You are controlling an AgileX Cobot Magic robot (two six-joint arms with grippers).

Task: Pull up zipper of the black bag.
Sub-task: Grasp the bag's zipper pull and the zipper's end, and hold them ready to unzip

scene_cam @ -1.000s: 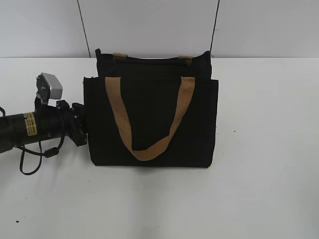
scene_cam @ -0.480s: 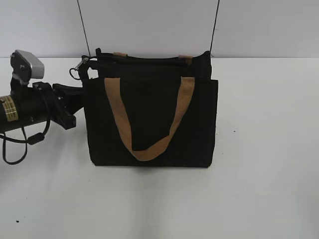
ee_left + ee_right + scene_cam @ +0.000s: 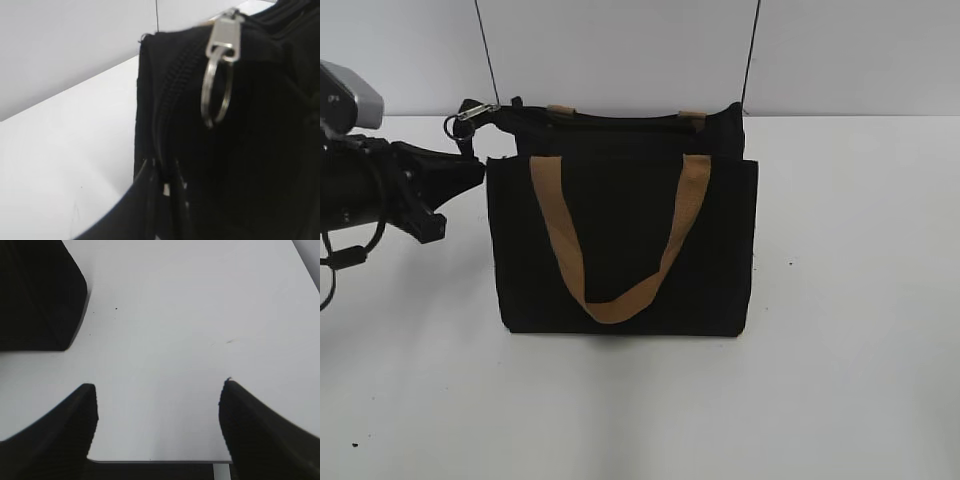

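The black bag (image 3: 620,240) stands upright mid-table with tan handles. Its zipper (image 3: 610,120) runs along the top edge. The silver pull tab with a ring (image 3: 468,115) sticks out past the bag's upper left corner. My left gripper (image 3: 470,172) is at the bag's left side. In the left wrist view the pull tab (image 3: 225,37) and ring hang above my fingers (image 3: 165,187), which are pressed together on the black zipper end (image 3: 167,115). My right gripper (image 3: 157,405) is open and empty over the table, with the bag's corner (image 3: 35,295) to its left.
The white table (image 3: 850,300) stretches around the bag. A pale wall with two dark vertical seams (image 3: 485,50) stands behind. The table's near edge (image 3: 155,460) shows between my right fingers.
My left arm has moved up and to the left. The bag's zipper end with the pull tab and ring has been drawn out to the left of the bag's top corner.
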